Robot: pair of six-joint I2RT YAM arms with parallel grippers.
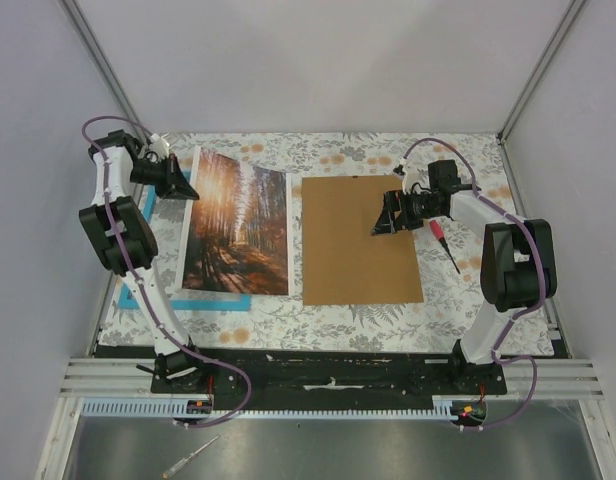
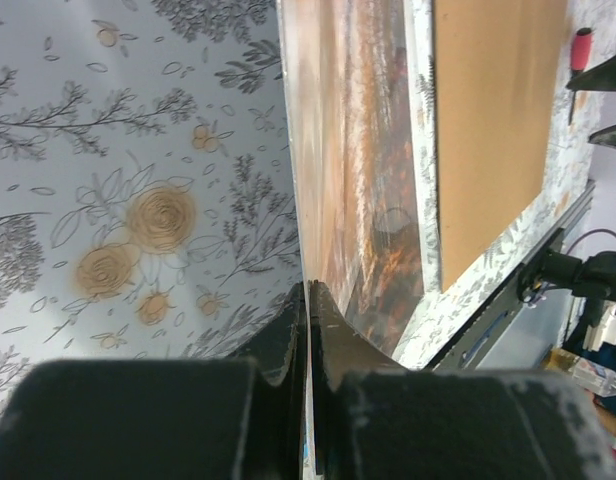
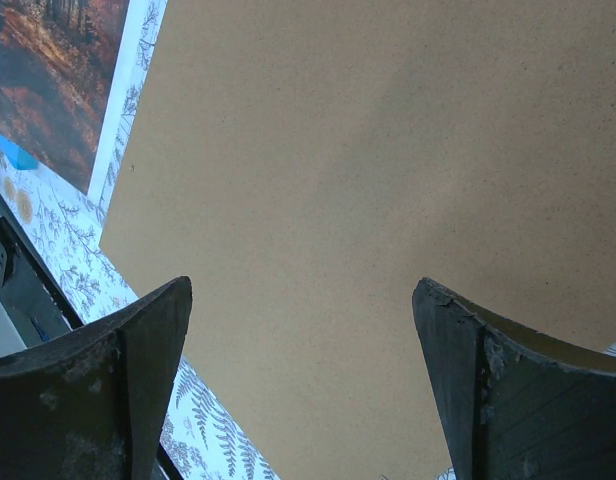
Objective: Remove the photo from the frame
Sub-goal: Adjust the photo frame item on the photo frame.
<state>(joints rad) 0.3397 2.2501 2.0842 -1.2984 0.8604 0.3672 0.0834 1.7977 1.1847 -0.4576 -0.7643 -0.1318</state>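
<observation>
The photo [image 1: 238,220], an orange-brown forest path with a thin white edge, lies picture side up at the table's left. My left gripper [image 1: 188,190] is shut on its left edge. In the left wrist view the jaws [image 2: 308,290] pinch the thin edge, and the photo [image 2: 358,150] stretches away from them. The blue frame [image 1: 216,301] lies under the photo, showing along its near and left sides. My right gripper [image 1: 383,222] hangs open over a brown board [image 1: 360,240] and holds nothing. In the right wrist view its fingers [image 3: 303,300] spread wide above the board [image 3: 368,150], with the photo [image 3: 58,70] at the top left.
A floral cover [image 1: 328,150] spreads over the table. A red-handled screwdriver [image 1: 443,240] lies right of the board, close to the right arm. Another screwdriver [image 1: 188,462] rests on the metal shelf in front of the arm bases. White walls close in the sides and back.
</observation>
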